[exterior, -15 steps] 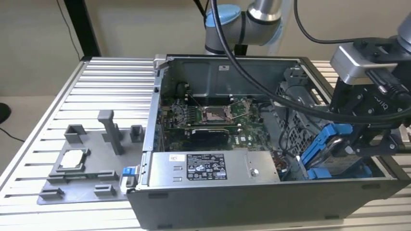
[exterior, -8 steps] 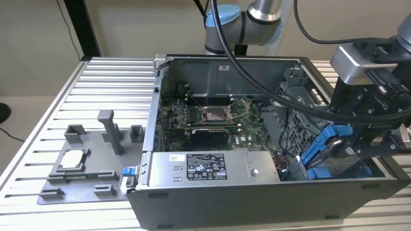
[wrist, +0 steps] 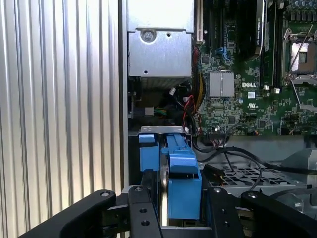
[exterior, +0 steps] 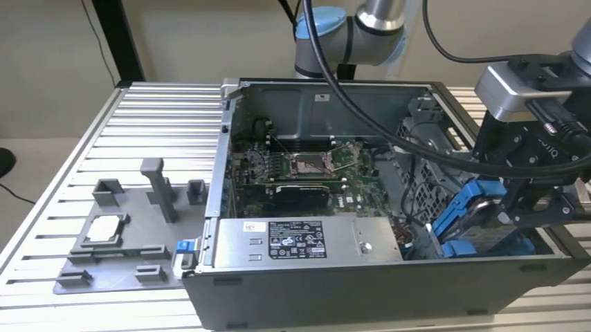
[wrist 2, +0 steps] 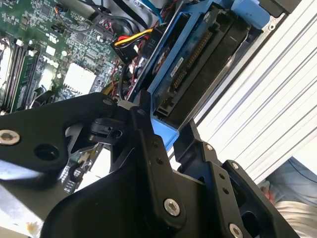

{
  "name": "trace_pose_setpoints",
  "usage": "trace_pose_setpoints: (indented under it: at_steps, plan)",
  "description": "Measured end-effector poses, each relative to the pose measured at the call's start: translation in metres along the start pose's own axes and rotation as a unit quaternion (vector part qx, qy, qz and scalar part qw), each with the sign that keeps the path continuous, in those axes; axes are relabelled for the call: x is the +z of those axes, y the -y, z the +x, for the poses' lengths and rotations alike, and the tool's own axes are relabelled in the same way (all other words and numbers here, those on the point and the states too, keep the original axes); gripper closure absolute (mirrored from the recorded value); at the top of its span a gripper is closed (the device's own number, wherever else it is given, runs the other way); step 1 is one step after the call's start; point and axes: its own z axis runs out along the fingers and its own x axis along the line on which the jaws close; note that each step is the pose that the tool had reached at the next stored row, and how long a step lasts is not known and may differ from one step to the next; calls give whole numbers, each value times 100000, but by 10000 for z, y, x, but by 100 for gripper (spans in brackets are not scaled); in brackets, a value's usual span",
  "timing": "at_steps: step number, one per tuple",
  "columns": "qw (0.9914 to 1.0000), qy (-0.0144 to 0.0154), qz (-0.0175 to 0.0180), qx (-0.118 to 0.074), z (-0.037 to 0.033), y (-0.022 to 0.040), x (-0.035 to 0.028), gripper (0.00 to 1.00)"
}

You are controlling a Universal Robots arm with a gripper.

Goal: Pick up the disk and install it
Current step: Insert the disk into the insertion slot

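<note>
We lose part of the disk (wrist: 184, 163) behind the gripper (wrist: 181, 198). Picture edges cut off the arm (exterior: 374, 14) and a person (wrist 2: 294, 186).

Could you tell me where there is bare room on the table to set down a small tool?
The ribbed table is bare behind the grey tray, beside the computer case on the exterior view's left. It is crowded at the case's other end, where the end effector grips the disk among cables.

End effector (wrist: 182, 206) clamped on the disk (wrist: 179, 161)
</note>
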Motion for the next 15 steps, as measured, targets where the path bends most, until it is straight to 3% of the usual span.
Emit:
trace_pose_setpoints:
  at_steps: [8, 9, 15]
  plan:
    - [100000, -1, -8, -1, 0, 0, 0, 100]
    - [100000, -2, -10, -2, 0, 0, 0, 0]
    - [100000, -3, -12, -2, 0, 0, 0, 0]
